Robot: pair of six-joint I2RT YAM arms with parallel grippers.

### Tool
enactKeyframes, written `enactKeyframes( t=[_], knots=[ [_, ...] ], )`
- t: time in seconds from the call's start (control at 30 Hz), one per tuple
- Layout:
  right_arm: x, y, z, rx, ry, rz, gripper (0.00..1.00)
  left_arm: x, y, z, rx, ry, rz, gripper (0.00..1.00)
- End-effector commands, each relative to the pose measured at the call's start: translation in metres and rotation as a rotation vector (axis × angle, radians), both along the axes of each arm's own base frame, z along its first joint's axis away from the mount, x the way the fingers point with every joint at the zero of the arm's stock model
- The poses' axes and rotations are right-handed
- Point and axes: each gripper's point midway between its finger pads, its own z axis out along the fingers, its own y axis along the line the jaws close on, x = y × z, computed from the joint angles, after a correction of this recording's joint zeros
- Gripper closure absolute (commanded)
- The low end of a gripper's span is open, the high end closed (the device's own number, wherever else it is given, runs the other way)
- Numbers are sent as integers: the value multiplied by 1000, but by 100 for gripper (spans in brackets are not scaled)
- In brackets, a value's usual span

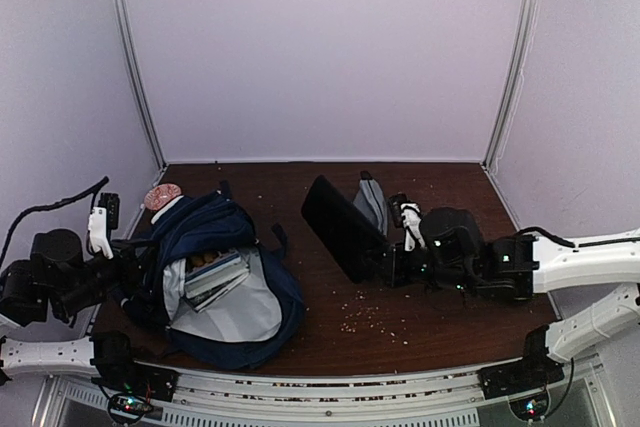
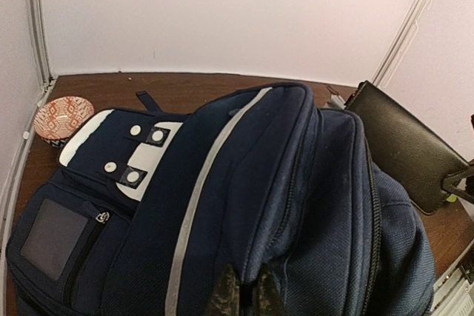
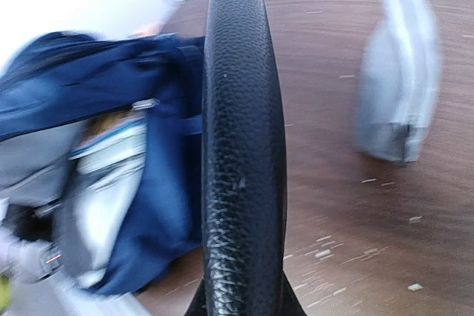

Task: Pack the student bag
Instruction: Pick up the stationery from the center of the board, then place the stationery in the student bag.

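Far left, the left hand [image 2: 243, 295] is seen pinched together on a fold of fabric at the rim of the large navy-blue fabric backpack [image 1: 215, 222] with white trim stripes, and the opening appears to be held up by that grip. Just behind it, a small round bowl with a red-and-white pattern [image 1: 162, 196] is set on the dark wooden table [image 1: 330, 342], close to the bag's top.

The backpack is laid on the left half of the table, main compartment unzipped, pale grey lining [image 1: 245, 312] exposed. A stack of what look like books or notebooks [image 1: 215, 279] is already lodged inside, so part of the packing can be judged done.

At centre, a flat black case with a grained leather-like surface [image 1: 340, 227] is held tilted above the table, just right of the bag and clear of it. Behind it a small grey fabric pouch [image 1: 372, 202] is stood on the table, untouched. Pale crumbs [image 1: 365, 315] are scattered nearer the front.

On the right, the right hand [image 3: 244, 305] is clamped on the case's edge, the case seen edge-on between the fingers in the wrist view.

What is left, it is judged: the case to be carried over and slid into the open compartment, possibly the pouch after it, and the zip to be closed.
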Motion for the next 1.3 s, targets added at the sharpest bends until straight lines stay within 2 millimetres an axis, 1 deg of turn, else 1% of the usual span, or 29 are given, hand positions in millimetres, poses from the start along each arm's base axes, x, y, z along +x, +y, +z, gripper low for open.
enactKeyframes(
  t=[0.0,0.1,0.17,0.3,0.47,0.6,0.67,0.8,0.93,1.03,1.13,1.27],
  knots=[
    [-62,36,51,206,107,375,100,1,37,83,-207,-184,112,100],
    [-96,49,70,326,204,548,100,0,33,97,-208,-216,87,100],
    [-106,51,80,402,231,601,100,-1,27,106,-222,-239,57,100],
    [-115,55,88,475,261,649,100,-4,14,121,-242,-283,-7,100],
    [-128,63,95,564,342,727,100,-5,7,125,-231,-287,-37,100],
    [-131,73,80,571,424,730,100,-6,6,126,-237,-291,-50,100],
    [-129,81,71,564,455,717,100,-7,5,127,-246,-294,-57,100],
    [-122,105,56,547,507,699,100,-8,-1,129,-259,-302,-81,100],
    [-101,127,42,524,498,625,100,-8,-8,131,-268,-306,-103,100],
    [-86,144,36,529,486,583,100,-9,-13,132,-271,-307,-123,100],
    [-77,158,44,570,465,575,100,-10,-17,131,-273,-303,-141,100],
    [-71,175,51,555,422,568,100,-11,-21,129,-284,-297,-157,100]
  ],
)
